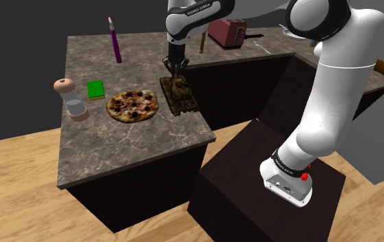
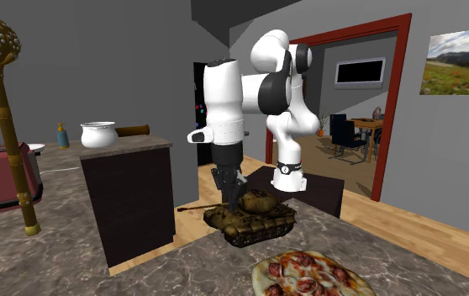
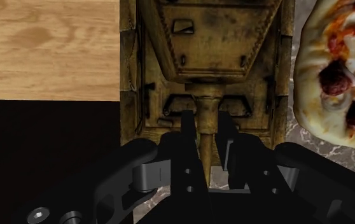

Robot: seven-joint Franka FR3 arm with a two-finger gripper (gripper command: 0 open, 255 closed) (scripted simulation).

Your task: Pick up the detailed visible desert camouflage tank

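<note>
While the arm (image 1: 197, 17) reaches down from the top of the shoulder view, the gripper (image 1: 177, 69) stands over the tank (image 1: 179, 96). The tank sits on the counter (image 1: 115, 151) near its right edge, in the middle of the frame. In the wrist view the two black fingers (image 3: 187, 137) are parted around the tank's gun barrel (image 3: 207, 105), one on each side (the hull stretches away beyond them). A pizza (image 1: 133, 104) lies just beside the tank, on its left in the shoulder view. Further left are a green block (image 1: 96, 89) and a shaker (image 1: 71, 100). In the second exterior view the tank is in the lower middle, the pizza at the lower right, and a white pot (image 2: 98, 134) in the upper left on another counter.
</note>
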